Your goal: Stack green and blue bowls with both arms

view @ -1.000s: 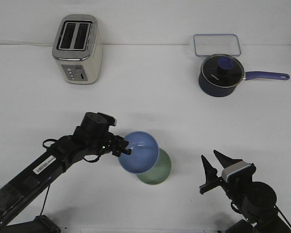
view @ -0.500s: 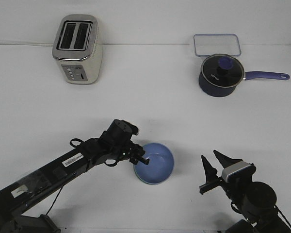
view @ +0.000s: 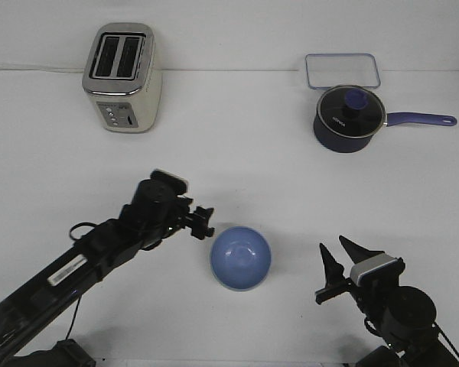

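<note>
Blue bowl (view: pixel 241 258) is sitting upright on the white worktop (view: pixel 237 153), near the front edge, roughly at centre. It is hiding the green bowl, of which no clear part is showing from the front view.

Left gripper (view: pixel 205 222) is hovering just off the bowl's rim at about 10 o'clock, fingers released, apart from the bowl and gripping nothing. Its black arm is running down toward 7 o'clock.

Right gripper (view: pixel 341 261) is standing at about 3 o'clock from the bowl, well apart, its pointed fingers spread wide and pointing up, also grasping nothing.

Further out: a cream toaster (view: pixel 123 76) is standing at 11 o'clock, far side. A dark navy saucepan (view: pixel 349 117) with lid on is sitting at 1 o'clock, handle pointing to 3 o'clock. A clear container (view: pixel 343 70) is lying just behind it.
</note>
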Tool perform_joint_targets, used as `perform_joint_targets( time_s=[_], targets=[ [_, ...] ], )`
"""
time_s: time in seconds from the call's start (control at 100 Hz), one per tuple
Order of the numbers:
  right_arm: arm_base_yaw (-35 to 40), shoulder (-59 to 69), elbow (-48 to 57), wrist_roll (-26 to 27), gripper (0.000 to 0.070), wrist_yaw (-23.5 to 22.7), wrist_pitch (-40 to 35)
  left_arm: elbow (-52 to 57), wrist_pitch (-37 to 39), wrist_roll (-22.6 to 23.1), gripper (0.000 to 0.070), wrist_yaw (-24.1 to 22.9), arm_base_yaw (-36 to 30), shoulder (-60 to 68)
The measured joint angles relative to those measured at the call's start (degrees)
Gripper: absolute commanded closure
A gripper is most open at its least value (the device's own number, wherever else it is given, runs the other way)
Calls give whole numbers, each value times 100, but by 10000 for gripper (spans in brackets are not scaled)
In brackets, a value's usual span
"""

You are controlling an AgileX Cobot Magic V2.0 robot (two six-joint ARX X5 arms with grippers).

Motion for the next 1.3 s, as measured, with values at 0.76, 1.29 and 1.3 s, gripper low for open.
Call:
perform_joint_targets(
  time_s=[0.76,1.29,1.3],
  targets=[
    [7,-1423,-81,-227,700,776,-11,-3042,905,870,687,-1932,1292,-5622],
    [7,-1421,-98,-232,700,839,13,-3235,879,848,685,-1928,1292,-6225],
    [7,-1421,-98,-229,700,839,13,-3235,879,848,685,-1928,1292,-6225]
  ],
)
